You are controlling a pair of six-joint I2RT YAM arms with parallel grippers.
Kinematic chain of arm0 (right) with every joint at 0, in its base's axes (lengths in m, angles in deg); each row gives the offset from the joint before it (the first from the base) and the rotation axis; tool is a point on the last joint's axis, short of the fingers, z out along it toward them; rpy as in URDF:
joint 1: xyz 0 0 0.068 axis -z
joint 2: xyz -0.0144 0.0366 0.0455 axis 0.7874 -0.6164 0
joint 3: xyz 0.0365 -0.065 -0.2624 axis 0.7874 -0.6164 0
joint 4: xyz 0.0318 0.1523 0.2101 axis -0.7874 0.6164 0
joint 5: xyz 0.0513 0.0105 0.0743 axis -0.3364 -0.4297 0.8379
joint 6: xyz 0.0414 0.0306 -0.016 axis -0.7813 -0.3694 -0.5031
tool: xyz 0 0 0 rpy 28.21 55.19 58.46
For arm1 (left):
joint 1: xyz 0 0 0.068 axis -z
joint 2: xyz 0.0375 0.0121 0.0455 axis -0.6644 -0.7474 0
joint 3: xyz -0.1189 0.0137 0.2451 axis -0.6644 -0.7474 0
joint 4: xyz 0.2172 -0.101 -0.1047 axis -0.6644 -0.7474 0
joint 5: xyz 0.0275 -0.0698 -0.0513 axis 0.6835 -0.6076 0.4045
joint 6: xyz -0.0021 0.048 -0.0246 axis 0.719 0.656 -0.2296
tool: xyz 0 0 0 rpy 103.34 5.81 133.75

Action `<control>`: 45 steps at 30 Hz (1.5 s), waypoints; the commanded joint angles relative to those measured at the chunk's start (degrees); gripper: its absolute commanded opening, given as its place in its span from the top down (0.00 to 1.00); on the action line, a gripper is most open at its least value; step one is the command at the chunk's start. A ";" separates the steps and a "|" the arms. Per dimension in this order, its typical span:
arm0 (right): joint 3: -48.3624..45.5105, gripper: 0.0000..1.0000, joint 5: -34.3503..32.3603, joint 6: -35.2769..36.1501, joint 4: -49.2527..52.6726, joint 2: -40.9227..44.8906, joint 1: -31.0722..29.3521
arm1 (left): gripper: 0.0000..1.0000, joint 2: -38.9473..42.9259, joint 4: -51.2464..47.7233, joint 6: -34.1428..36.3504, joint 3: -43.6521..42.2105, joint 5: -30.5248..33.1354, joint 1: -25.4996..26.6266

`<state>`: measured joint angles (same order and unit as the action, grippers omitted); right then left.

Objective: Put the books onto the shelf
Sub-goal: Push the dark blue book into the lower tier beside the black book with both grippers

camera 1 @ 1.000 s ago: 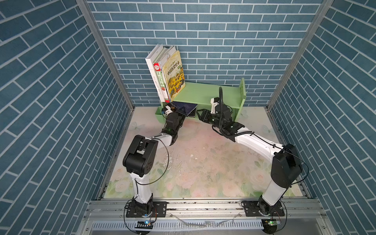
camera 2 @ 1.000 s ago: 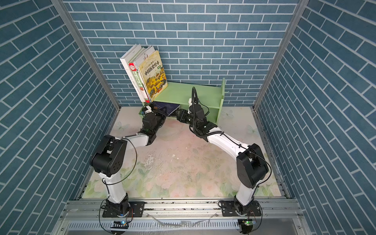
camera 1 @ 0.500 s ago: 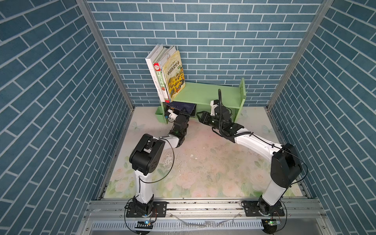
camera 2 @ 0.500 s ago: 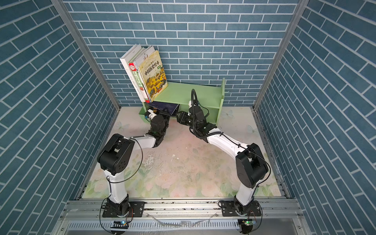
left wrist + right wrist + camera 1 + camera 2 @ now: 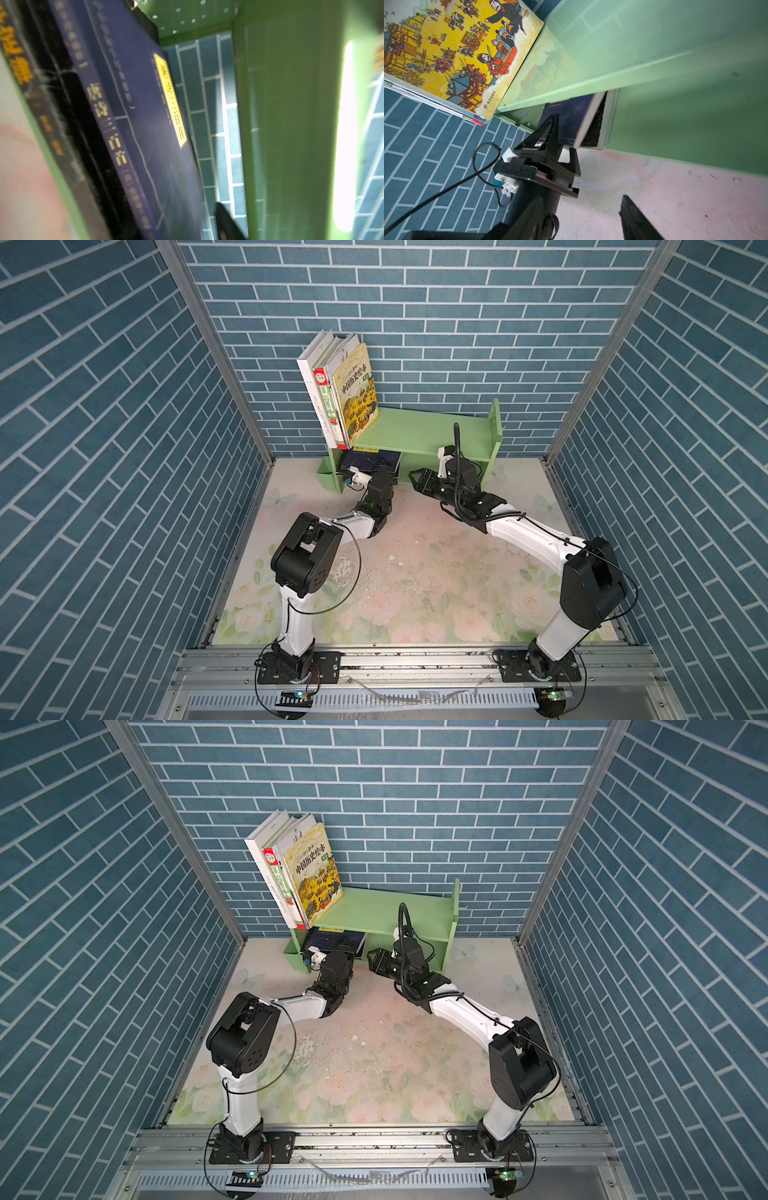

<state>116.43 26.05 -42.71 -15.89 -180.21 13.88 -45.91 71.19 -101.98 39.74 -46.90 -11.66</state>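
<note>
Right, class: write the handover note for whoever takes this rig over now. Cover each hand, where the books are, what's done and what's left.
Left hand: open, jaws about the navy book's edge.
Right hand: open, empty, in front of the shelf's lower tier.
Books: a row of books leans on the top tier; the navy book lies flat on a black book at the lower tier's left end.
Done: no book shows on the mat.
Left: back the left hand out; nudge the navy book in if it juts.

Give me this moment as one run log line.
left pincer: open, astride navy book | navy book: flat in lower tier of shelf | right pincer: open, empty, near shelf | other books: leaning on top tier
</note>
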 commanded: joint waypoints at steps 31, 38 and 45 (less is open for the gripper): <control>1.25 0.40 1.50 -1.52 -5.93 -4.51 0.38 | 0.11 24.74 -38.17 30.32 -7.02 -34.41 -6.74; -0.44 0.40 1.50 -1.25 -4.36 -2.46 0.36 | 0.18 20.43 -41.15 35.93 -3.90 -35.84 -7.51; -1.85 0.40 0.69 -1.12 -3.64 -0.38 0.36 | 0.28 15.00 -43.80 39.03 1.89 -37.89 -8.62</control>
<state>115.56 27.05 -42.71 -20.72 -183.16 14.10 -29.96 29.09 -65.96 39.23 -83.40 -20.05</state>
